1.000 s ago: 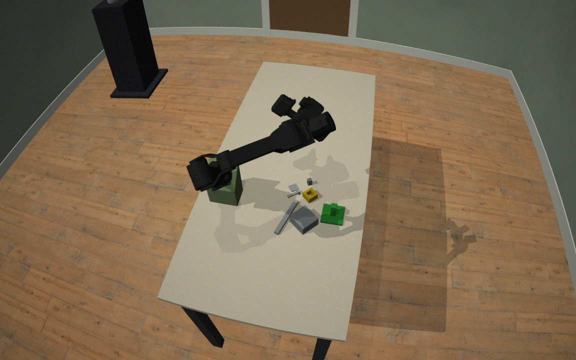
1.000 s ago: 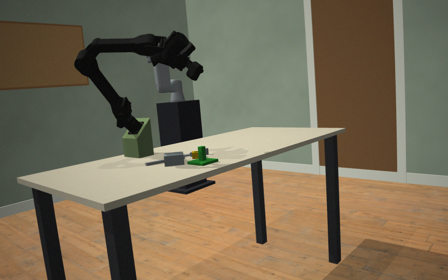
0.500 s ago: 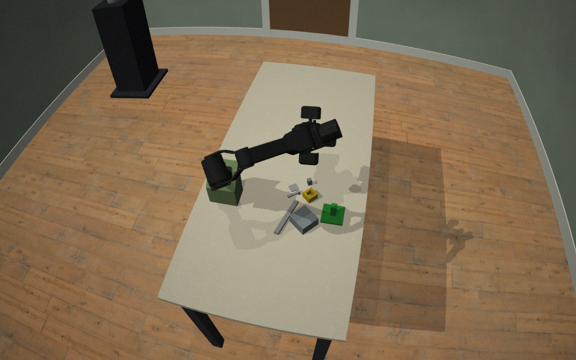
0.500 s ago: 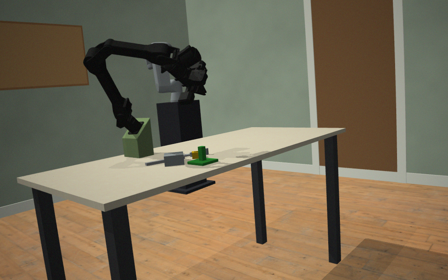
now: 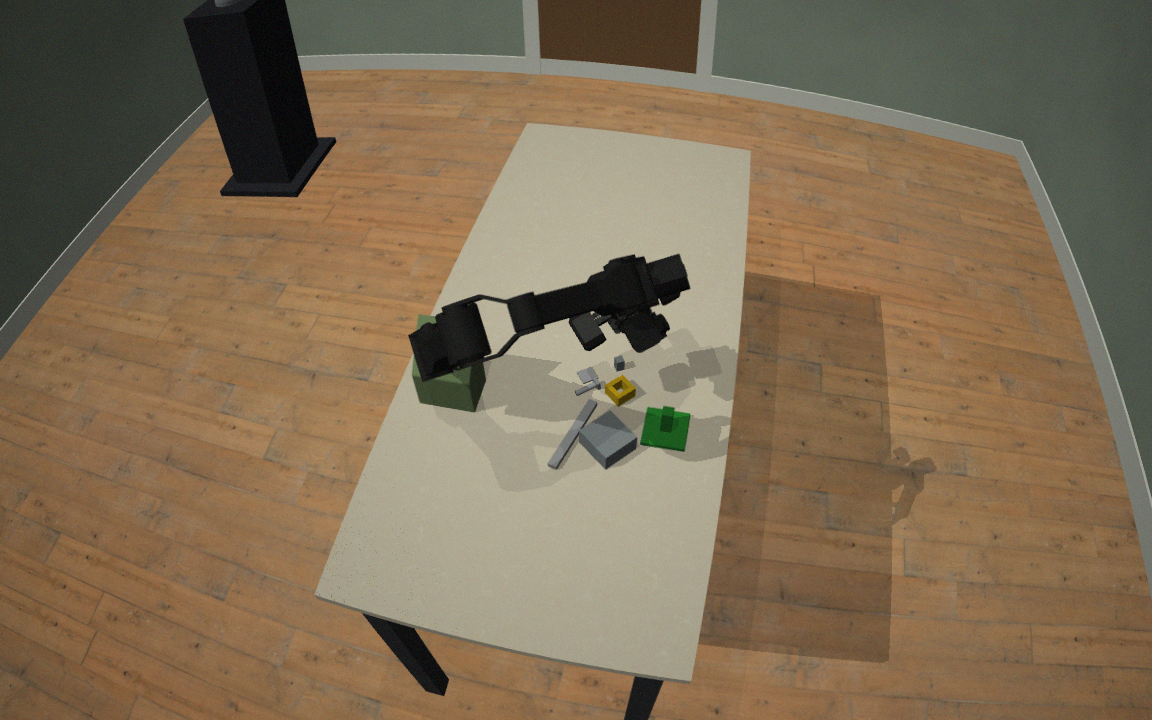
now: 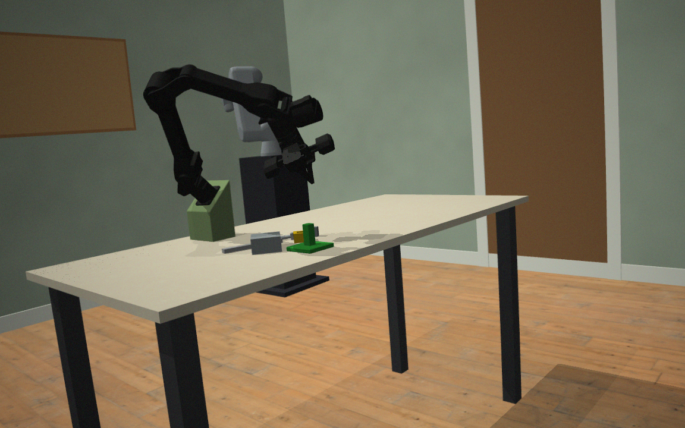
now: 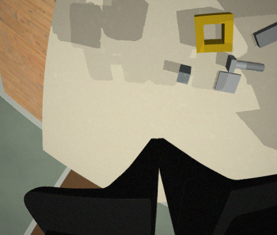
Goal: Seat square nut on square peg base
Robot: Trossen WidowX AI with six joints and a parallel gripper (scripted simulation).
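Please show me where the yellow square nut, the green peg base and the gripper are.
yellow square nut (image 7: 214, 19), wrist view, on its near rim.
green peg base (image 5: 653, 433), top view, on its flat plate.
gripper (image 7: 158, 153), wrist view, where the shut jaws meet.

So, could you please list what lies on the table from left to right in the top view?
Green mount block → long grey bar → yellow square nut → green square peg base.
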